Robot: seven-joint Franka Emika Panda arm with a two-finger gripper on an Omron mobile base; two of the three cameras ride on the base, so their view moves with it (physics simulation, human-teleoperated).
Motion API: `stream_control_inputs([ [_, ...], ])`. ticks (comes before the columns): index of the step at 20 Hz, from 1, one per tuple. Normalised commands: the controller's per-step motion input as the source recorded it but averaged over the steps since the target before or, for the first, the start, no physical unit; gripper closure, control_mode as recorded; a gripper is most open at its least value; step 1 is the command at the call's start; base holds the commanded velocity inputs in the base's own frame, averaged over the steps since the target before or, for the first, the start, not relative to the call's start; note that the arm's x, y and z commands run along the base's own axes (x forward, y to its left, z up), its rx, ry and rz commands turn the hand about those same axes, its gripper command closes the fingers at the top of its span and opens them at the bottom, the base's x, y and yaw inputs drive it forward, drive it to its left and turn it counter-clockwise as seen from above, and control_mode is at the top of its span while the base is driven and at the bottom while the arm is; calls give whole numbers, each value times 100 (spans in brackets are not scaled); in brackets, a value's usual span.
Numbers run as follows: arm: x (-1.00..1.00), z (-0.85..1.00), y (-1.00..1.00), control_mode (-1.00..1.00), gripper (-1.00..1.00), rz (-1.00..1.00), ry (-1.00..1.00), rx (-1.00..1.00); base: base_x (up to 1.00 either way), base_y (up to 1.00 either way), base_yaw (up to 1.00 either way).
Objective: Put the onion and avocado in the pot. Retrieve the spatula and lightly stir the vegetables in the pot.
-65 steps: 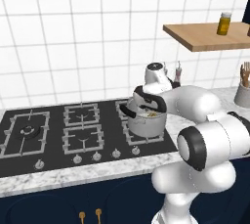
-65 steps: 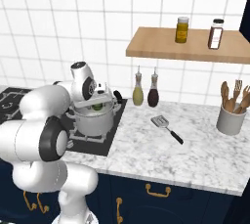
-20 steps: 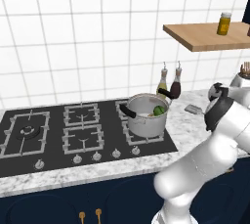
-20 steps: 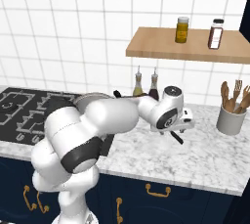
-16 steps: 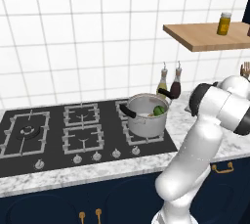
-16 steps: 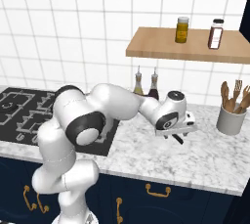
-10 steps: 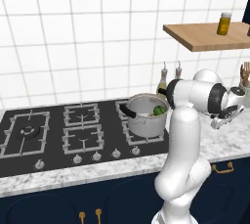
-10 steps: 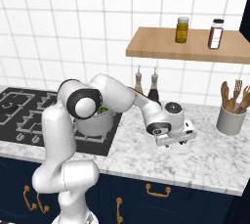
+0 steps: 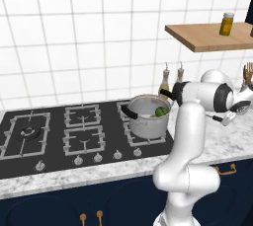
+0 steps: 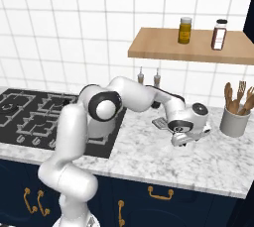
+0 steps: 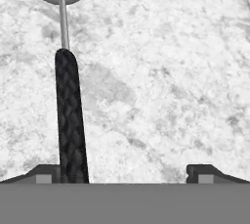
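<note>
The steel pot (image 9: pixel 147 122) stands on the hob's right burner with the green avocado (image 9: pixel 161 111) inside by its right rim. I cannot make out the onion in the pot. On the marble counter to the right lies the spatula (image 11: pixel 68 115), black handle towards the hand and grey blade (image 10: pixel 159 122) away from it. My gripper (image 11: pixel 122 174) is low over the handle, open. The handle runs just inside the left fingertip (image 11: pixel 46 173), and the right fingertip (image 11: pixel 202 173) stands far off it. From the left base the gripper (image 9: pixel 230 118) is at the far right; from the right base the gripper (image 10: pixel 181 141) is at mid-counter.
A grey utensil holder (image 10: pixel 232 120) stands at the counter's back right. Two oil bottles (image 10: pixel 149 78) stand by the wall behind the arm. A wooden shelf (image 10: pixel 198 46) with two jars hangs above. The black hob (image 9: pixel 59 136) lies to the left.
The arm has swung from over the pot to the right counter. Over the last second the hand turned and came down over the spatula handle.
</note>
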Motion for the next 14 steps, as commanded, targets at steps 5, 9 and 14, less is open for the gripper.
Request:
stream_control_inputs([
  [5,7,-59,64,-100,-100,15,0,-8,0,0,0],
  [9,-2,-61,81,-100,100,12,0,-13,0,0,0],
  [14,-49,-15,60,-100,100,4,0,-17,0,0,0],
])
